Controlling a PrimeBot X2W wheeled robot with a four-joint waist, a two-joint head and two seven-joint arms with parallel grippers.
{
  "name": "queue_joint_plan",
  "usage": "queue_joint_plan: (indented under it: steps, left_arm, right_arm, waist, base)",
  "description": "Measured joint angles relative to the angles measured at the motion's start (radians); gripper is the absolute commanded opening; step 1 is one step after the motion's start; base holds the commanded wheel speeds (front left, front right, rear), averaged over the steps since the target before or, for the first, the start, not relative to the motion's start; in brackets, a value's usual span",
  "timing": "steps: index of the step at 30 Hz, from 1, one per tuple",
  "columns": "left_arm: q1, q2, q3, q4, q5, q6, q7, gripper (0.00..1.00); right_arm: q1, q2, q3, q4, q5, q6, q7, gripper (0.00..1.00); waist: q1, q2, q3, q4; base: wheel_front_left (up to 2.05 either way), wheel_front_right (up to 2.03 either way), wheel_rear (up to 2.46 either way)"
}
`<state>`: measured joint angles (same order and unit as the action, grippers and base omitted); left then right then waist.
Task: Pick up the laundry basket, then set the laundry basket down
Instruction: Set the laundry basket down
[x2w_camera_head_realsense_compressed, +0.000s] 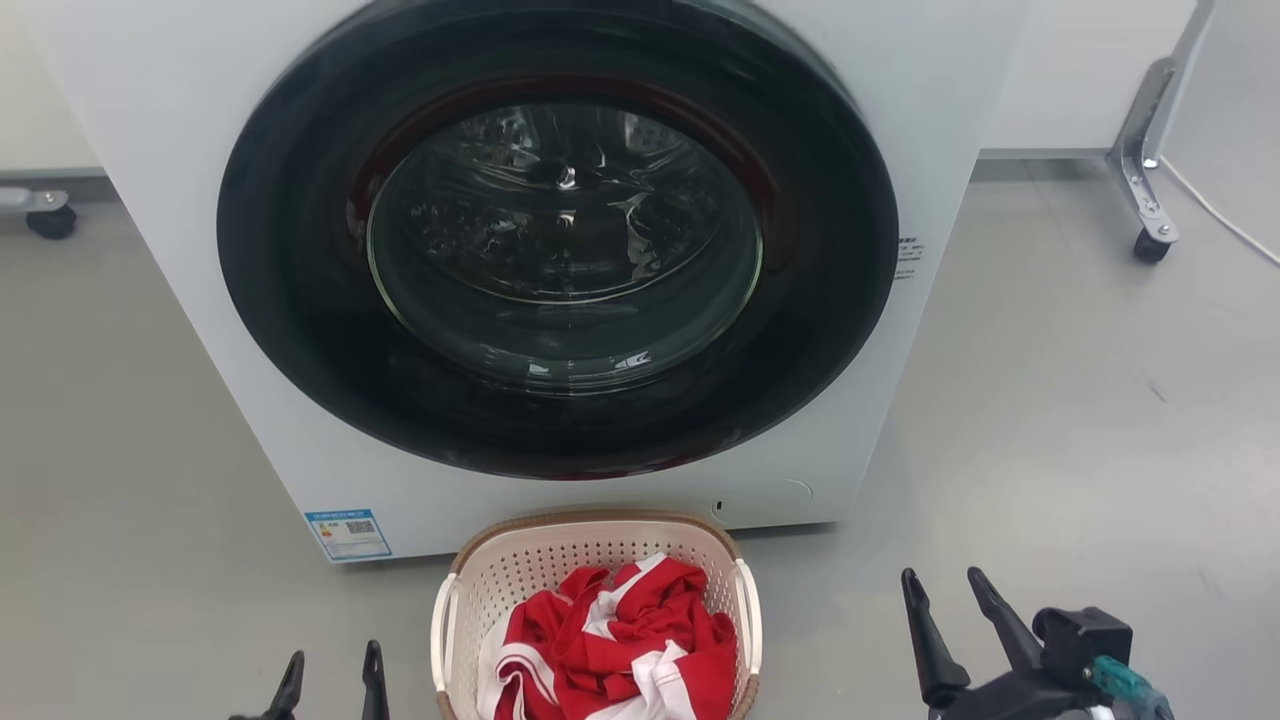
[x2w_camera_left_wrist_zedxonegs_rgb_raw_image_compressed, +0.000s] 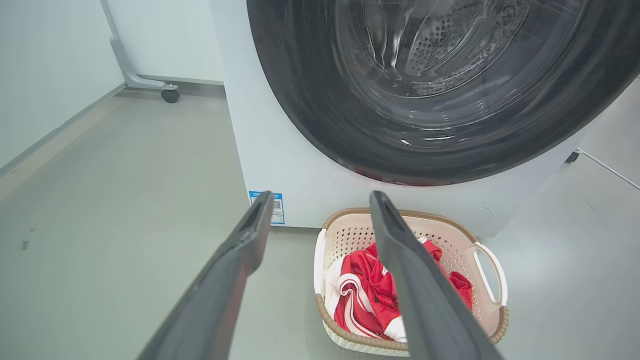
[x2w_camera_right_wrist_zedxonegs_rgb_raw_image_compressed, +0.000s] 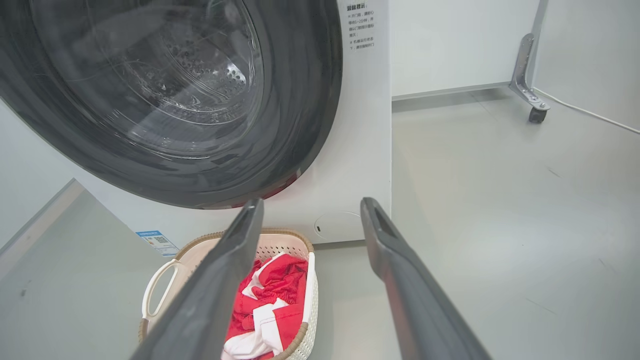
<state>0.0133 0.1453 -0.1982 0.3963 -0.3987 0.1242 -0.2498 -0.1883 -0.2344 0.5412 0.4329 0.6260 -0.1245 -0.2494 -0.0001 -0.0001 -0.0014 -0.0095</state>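
Note:
The laundry basket (x2w_camera_head_realsense_compressed: 560, 570) is cream with a brown woven-look rim and white side handles. It stands on the grey floor right in front of the washing machine and holds red and white cloth (x2w_camera_head_realsense_compressed: 620, 640). My left gripper (x2w_camera_head_realsense_compressed: 332, 665) is open at the basket's left, apart from it. My right gripper (x2w_camera_head_realsense_compressed: 945, 585) is open further off at its right. In the left wrist view the laundry basket (x2w_camera_left_wrist_zedxonegs_rgb_raw_image_compressed: 450, 245) lies beyond the open left gripper (x2w_camera_left_wrist_zedxonegs_rgb_raw_image_compressed: 322, 200). In the right wrist view the laundry basket (x2w_camera_right_wrist_zedxonegs_rgb_raw_image_compressed: 280, 242) sits low left of the open right gripper (x2w_camera_right_wrist_zedxonegs_rgb_raw_image_compressed: 310, 205).
A white front-loading washing machine (x2w_camera_head_realsense_compressed: 940, 180) with a shut dark round door (x2w_camera_head_realsense_compressed: 560, 240) rises just behind the basket. A metal leg on a castor (x2w_camera_head_realsense_compressed: 1145, 170) and a white cable (x2w_camera_head_realsense_compressed: 1220, 215) are at the far right. Another castor (x2w_camera_head_realsense_compressed: 45, 215) is at the far left.

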Motion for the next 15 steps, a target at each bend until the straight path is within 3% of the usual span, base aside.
queue_joint_plan:
  steps: [15]
  left_arm:
    - [0.132, -0.048, 0.068, -0.219, 0.126, 0.0, 0.0, 1.0]
  right_arm:
    - [0.156, 0.049, -0.161, -0.194, -0.192, 0.0, 0.0, 1.0]
  waist:
    - [0.0001, 0.0001, -0.028, -0.027]
  base:
    - [0.0, 0.0, 0.0]
